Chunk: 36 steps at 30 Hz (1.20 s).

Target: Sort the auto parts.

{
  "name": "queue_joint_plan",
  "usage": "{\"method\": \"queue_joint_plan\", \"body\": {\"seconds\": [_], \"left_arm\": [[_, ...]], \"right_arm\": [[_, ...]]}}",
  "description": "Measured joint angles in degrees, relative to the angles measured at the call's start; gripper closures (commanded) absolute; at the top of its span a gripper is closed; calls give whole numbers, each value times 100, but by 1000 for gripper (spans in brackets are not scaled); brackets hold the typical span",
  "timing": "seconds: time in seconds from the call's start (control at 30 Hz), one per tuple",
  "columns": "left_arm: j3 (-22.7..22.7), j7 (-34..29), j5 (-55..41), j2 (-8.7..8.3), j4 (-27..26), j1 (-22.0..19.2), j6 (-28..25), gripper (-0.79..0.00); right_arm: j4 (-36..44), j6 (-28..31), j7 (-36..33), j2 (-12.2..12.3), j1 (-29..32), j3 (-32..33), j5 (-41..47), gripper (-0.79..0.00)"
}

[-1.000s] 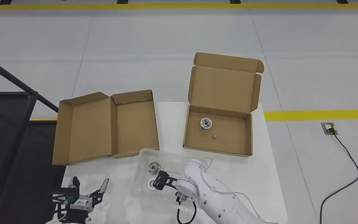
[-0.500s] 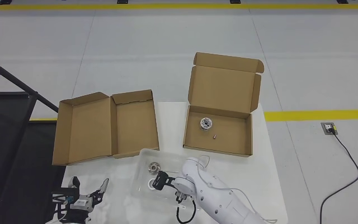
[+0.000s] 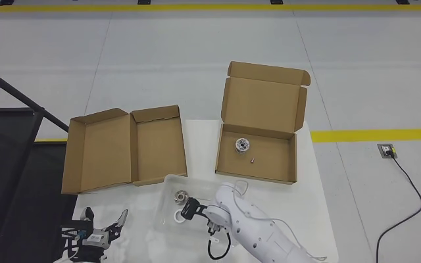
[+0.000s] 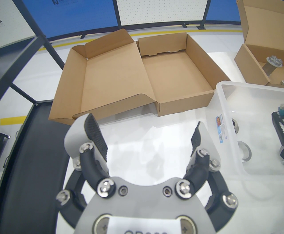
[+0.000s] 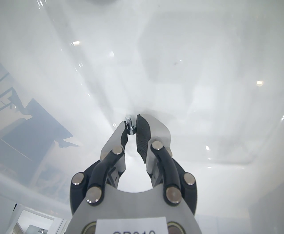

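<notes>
Bolt (image 5: 130, 126) pinched in right jaws inside clear bin (image 3: 164, 220); metal part (image 3: 179, 195) near; left jaws wide, outside bin.

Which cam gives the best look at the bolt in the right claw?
Right wrist view: the bolt sits pinched between the tips of the right claw, threads showing, over the clear bin floor. Top view has that claw in the bin, bolt too small to tell. Left wrist view catches the claw's edge; bolt hidden.

Setting: industrial test hall or lab. Evidence: pale grey painted floor (image 3: 197, 59) with yellow tape lines (image 3: 368, 135); white perforated pegboard panel (image 4: 159, 10); blue partition wall (image 4: 73, 15); metal floor socket (image 3: 386, 150).
</notes>
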State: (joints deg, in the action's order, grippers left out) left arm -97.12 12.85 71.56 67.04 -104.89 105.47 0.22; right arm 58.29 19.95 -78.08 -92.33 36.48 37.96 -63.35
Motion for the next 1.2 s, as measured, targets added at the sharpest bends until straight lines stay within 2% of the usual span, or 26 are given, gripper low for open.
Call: {"method": "queue_joint_plan", "body": {"seconds": [0.2, 0.4, 0.6, 0.77, 0.9, 1.03, 1.2], "left_arm": [[0, 0, 0, 0, 0, 0, 0, -785], [0, 0, 0, 0, 0, 0, 0, -785], [0, 0, 0, 0, 0, 0, 0, -785], [0, 0, 0, 0, 0, 0, 0, -785], [0, 0, 0, 0, 0, 0, 0, -785], [0, 0, 0, 0, 0, 0, 0, -785], [0, 0, 0, 0, 0, 0, 0, -785]], "right_arm": [[44, -19, 92, 39, -4, 122, 3, 0], [552, 55, 140, 190, 168, 435, -65, 0], [1711, 30, 163, 475, 645, 1063, -390, 0], [3133, -388, 444, 737, 1300, 1846, -1085, 0], [3878, -865, 900, 870, 1742, 2388, -1811, 0], [3896, -1265, 1643, 925, 1868, 2787, -2211, 0], [3247, -1696, 2147, 924, 1594, 3069, -2331, 0]]}}
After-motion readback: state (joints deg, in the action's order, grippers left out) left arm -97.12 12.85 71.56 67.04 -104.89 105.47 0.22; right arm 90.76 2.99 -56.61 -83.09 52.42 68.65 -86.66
